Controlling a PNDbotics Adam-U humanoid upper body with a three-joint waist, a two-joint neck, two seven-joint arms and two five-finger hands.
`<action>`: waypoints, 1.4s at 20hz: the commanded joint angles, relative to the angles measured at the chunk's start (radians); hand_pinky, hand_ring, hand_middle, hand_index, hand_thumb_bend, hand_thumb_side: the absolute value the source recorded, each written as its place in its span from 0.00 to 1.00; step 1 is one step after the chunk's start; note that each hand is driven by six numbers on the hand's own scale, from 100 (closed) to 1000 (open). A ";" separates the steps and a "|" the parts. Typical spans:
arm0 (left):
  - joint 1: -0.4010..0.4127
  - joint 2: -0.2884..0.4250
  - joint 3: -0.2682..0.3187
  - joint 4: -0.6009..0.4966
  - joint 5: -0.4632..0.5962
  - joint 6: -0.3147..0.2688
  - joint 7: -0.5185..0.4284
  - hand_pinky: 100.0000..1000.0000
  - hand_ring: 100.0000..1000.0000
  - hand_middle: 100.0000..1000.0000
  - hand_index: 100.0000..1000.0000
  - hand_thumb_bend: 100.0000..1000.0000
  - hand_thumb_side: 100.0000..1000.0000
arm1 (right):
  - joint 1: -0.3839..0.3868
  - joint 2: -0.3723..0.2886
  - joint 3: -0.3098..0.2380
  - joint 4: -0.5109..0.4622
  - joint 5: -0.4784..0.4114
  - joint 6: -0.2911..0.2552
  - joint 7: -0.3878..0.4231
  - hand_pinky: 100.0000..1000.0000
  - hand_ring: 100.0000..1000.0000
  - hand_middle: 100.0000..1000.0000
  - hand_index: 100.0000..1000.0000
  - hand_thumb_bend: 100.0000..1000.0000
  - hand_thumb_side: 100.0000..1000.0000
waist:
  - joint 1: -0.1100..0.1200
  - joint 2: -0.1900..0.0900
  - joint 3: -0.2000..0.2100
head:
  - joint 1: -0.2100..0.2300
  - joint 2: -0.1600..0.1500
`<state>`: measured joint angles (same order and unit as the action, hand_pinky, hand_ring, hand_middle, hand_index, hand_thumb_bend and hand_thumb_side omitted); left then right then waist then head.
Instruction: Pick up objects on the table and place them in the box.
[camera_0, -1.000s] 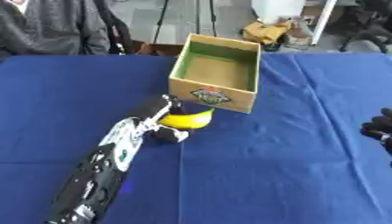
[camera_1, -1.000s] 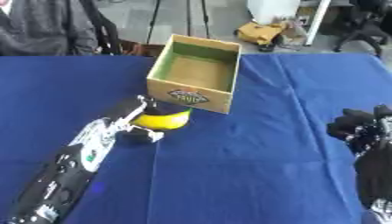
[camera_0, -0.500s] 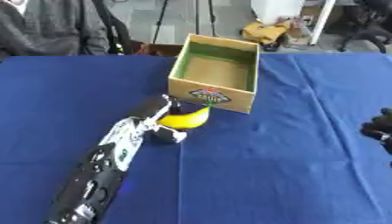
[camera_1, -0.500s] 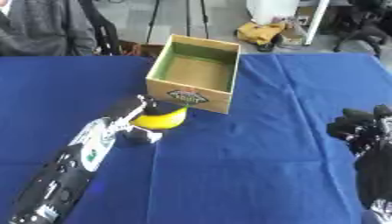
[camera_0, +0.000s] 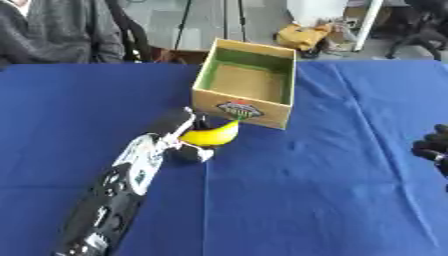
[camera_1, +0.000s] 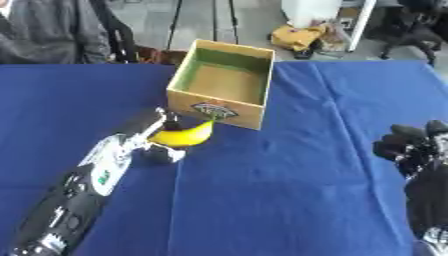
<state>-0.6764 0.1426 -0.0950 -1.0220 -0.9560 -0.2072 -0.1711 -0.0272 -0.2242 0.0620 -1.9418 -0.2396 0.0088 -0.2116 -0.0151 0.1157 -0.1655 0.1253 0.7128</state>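
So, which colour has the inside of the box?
Green walls, brown floor; box shows best in the left eye view.

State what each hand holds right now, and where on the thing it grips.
The left hand holds the banana by its left, lower end. The right hand, at the right edge, holds nothing.

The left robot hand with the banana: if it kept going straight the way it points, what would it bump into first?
Most likely the box. The left robot hand holds the banana just short of the box's near wall, pointing up and slightly right toward it. How high the hand is stays unclear, so it might clear the rim.
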 joint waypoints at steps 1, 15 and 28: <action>-0.018 0.024 -0.001 -0.040 0.016 0.003 -0.013 0.64 0.55 0.53 0.49 0.00 0.19 | -0.012 -0.005 -0.003 -0.010 0.003 -0.003 0.001 0.65 0.57 0.50 0.63 0.00 0.89 | -0.001 -0.012 0.000 | 0.002 0.007; -0.117 0.092 -0.026 -0.157 0.096 0.018 -0.058 0.64 0.55 0.52 0.50 0.00 0.16 | -0.011 -0.006 -0.002 -0.007 0.003 -0.002 0.002 0.65 0.57 0.50 0.63 0.00 0.89 | -0.001 -0.014 -0.009 | 0.015 0.000; -0.260 0.095 0.006 -0.014 -0.034 0.007 0.046 0.66 0.55 0.51 0.52 0.04 0.12 | -0.020 0.001 0.021 -0.007 -0.001 0.005 0.024 0.65 0.57 0.50 0.63 0.00 0.90 | -0.008 0.001 -0.071 | 0.063 -0.026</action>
<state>-0.9050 0.2196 -0.1039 -1.0373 -0.9739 -0.1991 -0.1440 -0.0359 -0.2157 0.0812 -1.9360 -0.2393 0.0154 -0.1946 -0.0206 0.1275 -0.2392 0.1806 0.6988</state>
